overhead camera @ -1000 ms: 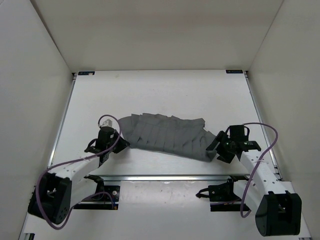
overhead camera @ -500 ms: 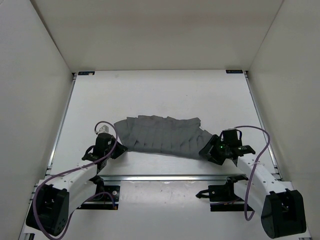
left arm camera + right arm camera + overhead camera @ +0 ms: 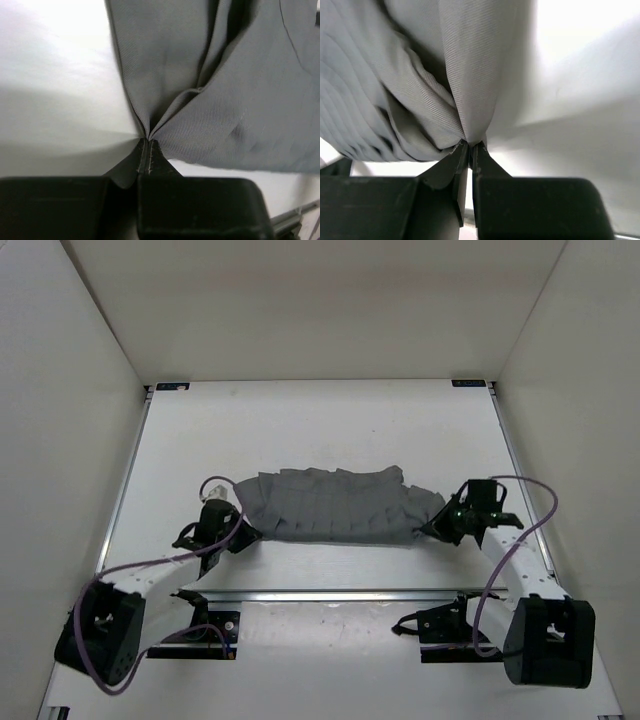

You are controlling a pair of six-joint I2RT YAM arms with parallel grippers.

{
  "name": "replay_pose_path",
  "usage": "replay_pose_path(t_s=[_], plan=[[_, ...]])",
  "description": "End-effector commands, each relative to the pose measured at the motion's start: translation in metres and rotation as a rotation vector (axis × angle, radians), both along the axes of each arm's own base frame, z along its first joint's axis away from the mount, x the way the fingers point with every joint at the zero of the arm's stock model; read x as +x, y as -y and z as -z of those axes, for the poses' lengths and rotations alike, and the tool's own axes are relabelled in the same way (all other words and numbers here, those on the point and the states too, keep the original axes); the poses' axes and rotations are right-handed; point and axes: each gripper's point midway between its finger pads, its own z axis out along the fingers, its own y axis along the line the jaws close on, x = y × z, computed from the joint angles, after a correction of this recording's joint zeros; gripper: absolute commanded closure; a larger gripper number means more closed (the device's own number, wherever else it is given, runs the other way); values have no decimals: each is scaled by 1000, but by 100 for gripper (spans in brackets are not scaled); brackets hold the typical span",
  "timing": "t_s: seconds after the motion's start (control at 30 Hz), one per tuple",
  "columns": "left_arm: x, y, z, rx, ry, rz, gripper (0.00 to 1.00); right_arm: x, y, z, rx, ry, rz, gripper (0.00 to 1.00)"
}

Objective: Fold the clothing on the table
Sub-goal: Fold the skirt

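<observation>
The clothing (image 3: 335, 505), a dark grey pleated garment, lies stretched across the near middle of the white table (image 3: 320, 425). My left gripper (image 3: 243, 533) is shut on its left corner; the left wrist view shows the cloth (image 3: 225, 90) pinched at the fingertips (image 3: 146, 142) and fanning away. My right gripper (image 3: 432, 528) is shut on the right corner, where the fabric (image 3: 420, 75) bunches into folds above the closed tips (image 3: 471, 145).
Metal rails run along the table's left edge (image 3: 125, 480), right edge (image 3: 515, 475) and near edge (image 3: 330, 593). White walls enclose the table on three sides. Purple cables loop over both arms.
The right gripper has closed on the garment's right corner and moved a little away from the bases. The garment has pulled straighter between the two grippers. The left gripper stays shut on its corner.
</observation>
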Motion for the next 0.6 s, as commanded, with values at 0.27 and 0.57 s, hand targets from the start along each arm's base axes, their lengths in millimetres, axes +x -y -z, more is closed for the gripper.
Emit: replay_pose_path(t_s=[0.27, 0.57], plan=[[62, 82, -15, -100, 34, 124, 100, 116, -9, -118, -213, 231, -356, 100], [68, 73, -4, -110, 25, 90, 100, 127, -198, -150, 18, 371, -719, 99]])
